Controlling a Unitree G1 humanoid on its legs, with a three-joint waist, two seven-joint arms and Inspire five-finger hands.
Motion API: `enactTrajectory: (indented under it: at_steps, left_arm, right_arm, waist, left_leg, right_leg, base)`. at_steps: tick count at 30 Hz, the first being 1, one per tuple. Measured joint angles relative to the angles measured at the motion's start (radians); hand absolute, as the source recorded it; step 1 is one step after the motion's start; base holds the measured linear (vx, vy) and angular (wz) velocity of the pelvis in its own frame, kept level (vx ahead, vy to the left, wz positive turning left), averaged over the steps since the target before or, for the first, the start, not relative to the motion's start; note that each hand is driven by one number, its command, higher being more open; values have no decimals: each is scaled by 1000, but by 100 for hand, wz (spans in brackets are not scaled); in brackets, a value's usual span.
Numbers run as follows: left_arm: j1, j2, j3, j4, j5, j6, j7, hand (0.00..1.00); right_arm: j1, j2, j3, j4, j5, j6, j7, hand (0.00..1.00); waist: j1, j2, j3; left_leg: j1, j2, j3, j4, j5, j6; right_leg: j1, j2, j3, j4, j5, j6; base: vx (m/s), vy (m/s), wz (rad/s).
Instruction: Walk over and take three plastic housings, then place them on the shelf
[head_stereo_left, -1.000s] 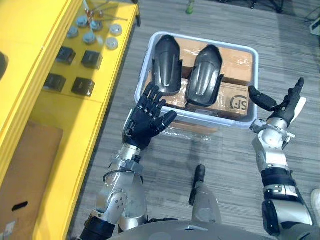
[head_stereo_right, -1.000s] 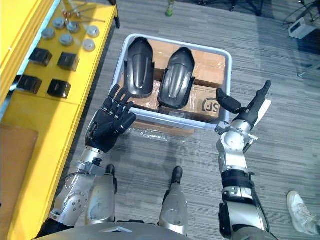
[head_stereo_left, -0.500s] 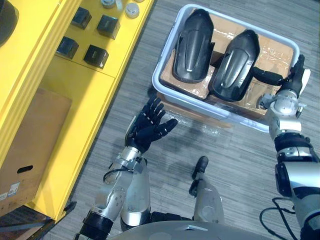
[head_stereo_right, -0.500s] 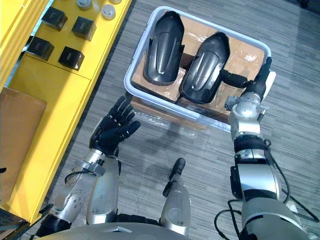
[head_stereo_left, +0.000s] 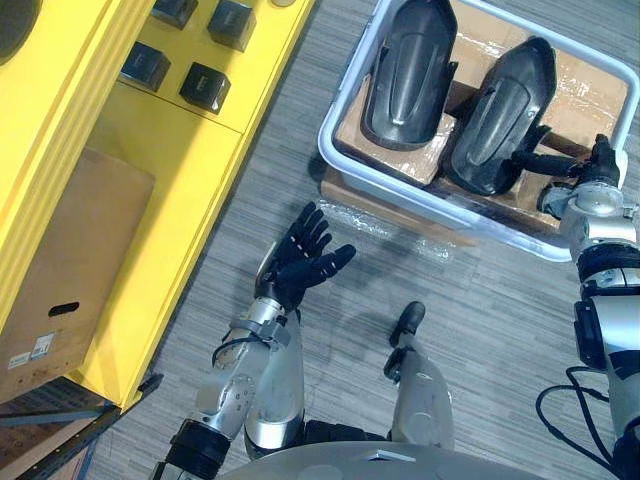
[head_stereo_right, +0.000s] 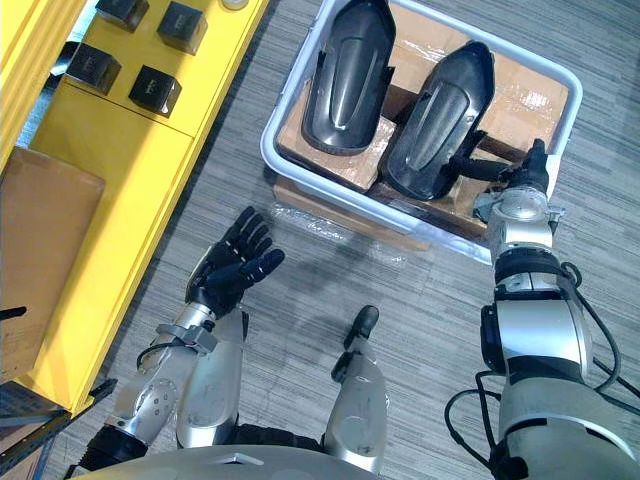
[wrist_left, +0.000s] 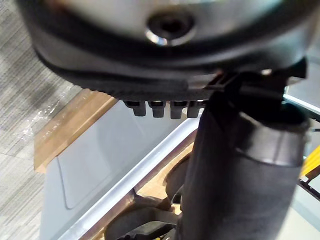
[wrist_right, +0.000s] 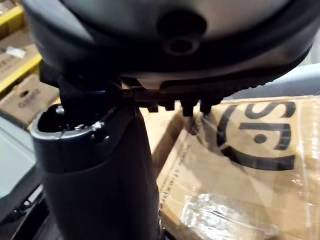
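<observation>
As seen from the head cameras that I steer by, the grey carpeted floor (head_stereo_left: 300, 180) carries the scene, with the yellow shelf (head_stereo_left: 120, 170) running along the robot's left. A flat cardboard box (head_stereo_left: 70, 260) lies on the shelf's nearer, lower part. Ahead and to the robot's right stands a pale bin (head_stereo_left: 400, 195), resting on a film-wrapped carton (head_stereo_left: 375, 215) whose near edge juts out below it. Brown cartons (head_stereo_left: 590, 85) line the bin's bottom. On these lie the two black plastic housings, side by side with their rounded backs up: the left housing (head_stereo_left: 408, 70) and the right housing (head_stereo_left: 495, 115), both inside the bin and neither one lifted. My left robot hand (head_stereo_left: 300, 265) hovers over the bare floor between shelf and bin, well short of the bin's near wall; it is released, fingers spread and straight, holding nothing. My right robot hand (head_stereo_left: 600, 163) sits at the bin's near right corner, also released, fingers straight and thumb stretched sideways toward the near end of the right housing. I cannot tell whether the thumb tip touches that housing. The right wrist view looks past the thumb onto a printed, film-wrapped carton. Small black blocks (head_stereo_left: 205, 87) sit in pairs on the shelf's farther part, well apart from either hand.
</observation>
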Motion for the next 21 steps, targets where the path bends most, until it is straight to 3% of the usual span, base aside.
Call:
enactTrajectory:
  at_steps: [6,15,19,21]
  left_arm:
    - [-1,2,-19,7,-47,4,-17,100]
    - [-3,2,-14,7,-158,-24,-55,100]
    - [7,2,4,4,-150,-50,-53,100]
    - [17,4,25,-9,-139,-72,-47,100]
  right_arm:
    - [-67,-60,0,72,-152,82,54,0]
    - [-60,-59,-35,121,-147,153,51,0]
    - [-65,-52,-74,114,-151,166,-33,0]
    - [-64,-52,-85,119,-151,203,-85,0]
  waist:
    - [3,1,0]
    - [-1,1,0]
    - [-1,1,0]
    - [-1,-1,0]
  left_leg:
    - [2,-4,-4,-52,40,-1]
    - [28,-1,-4,-100,70,-6]
    - [65,2,2,-127,80,-7]
    - [84,3,6,-147,85,-9]
  right_leg:
    - [-14,-7,-14,6,-1,-1]
    - [-9,-6,-17,7,-1,-3]
    - [14,-6,-16,5,-3,-7]
    - [24,-6,-16,5,-7,-12]
  base:
    - [-27,-12,8]
    - [-1,-4,1]
    - [0,0,0]
    - [0,0,0]
